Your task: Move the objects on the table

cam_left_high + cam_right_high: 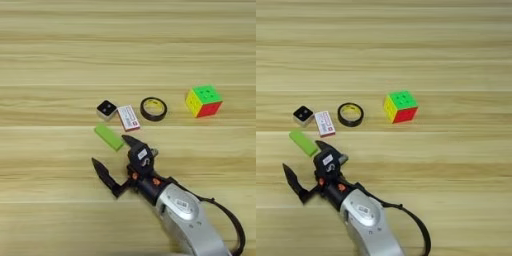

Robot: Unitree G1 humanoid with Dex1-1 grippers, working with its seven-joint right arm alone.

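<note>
On the light wood table (60, 45) a flat bright-green bar (109, 136) lies just ahead of my right gripper (112, 151), which is open: one black finger (131, 141) reaches beside the bar's near end, the other (101, 172) spreads out to the left. Behind the bar sit a tiny white cube with a black top (106, 110), a red-and-white card (128, 117) and a black tape ring (153, 108) in a row. The multicoloured puzzle cube (203, 100) stands apart on the right. Nothing is held.
My silver forearm (187, 217) comes in from the bottom right, with a black cable (227, 220) looping beside it. Bare wood stretches behind the row of items and along the left side.
</note>
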